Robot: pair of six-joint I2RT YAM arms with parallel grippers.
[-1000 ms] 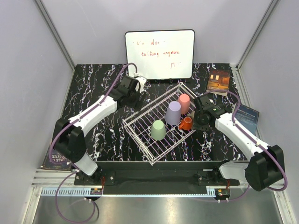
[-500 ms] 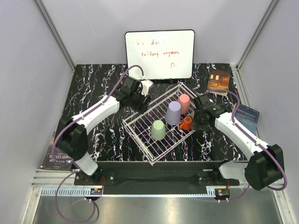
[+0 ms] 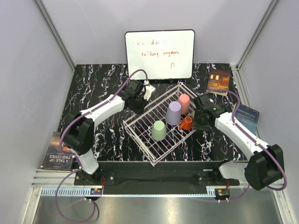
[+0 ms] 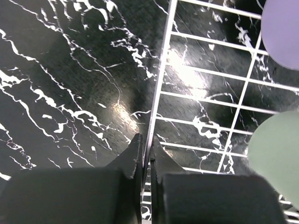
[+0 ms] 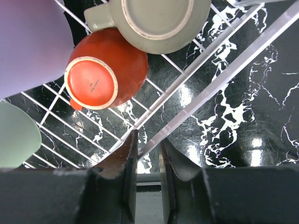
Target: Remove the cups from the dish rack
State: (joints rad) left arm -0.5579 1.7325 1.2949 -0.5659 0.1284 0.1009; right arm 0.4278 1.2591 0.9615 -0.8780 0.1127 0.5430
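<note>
The white wire dish rack [image 3: 140, 128] lies diagonally mid-table. In it stand upturned cups: pale green [image 3: 159, 130], lavender [image 3: 173, 113], pink [image 3: 184, 103] and a short orange one [image 3: 186, 123]. My left gripper [image 3: 140, 97] is at the rack's far-left rail. In the left wrist view it [image 4: 147, 142] is shut on that thin rail [image 4: 161, 79], with the lavender cup [image 4: 282, 32] and green cup [image 4: 275, 154] to the right. My right gripper [image 5: 148, 137] is closed round the right rail [image 5: 219, 74], beside the orange cup [image 5: 105, 70] and a beige-grey cup [image 5: 156, 16].
A whiteboard [image 3: 160, 54] leans against the back wall. Books lie at the back right [image 3: 218, 80], by the right wall [image 3: 247, 119] and at the front left corner [image 3: 58, 156]. Grey walls enclose the black marbled table [image 3: 98, 84].
My left arm has swung right to the rack's rail and its jaws have shut on it. The rack has shifted slightly. The right arm has stayed put.
</note>
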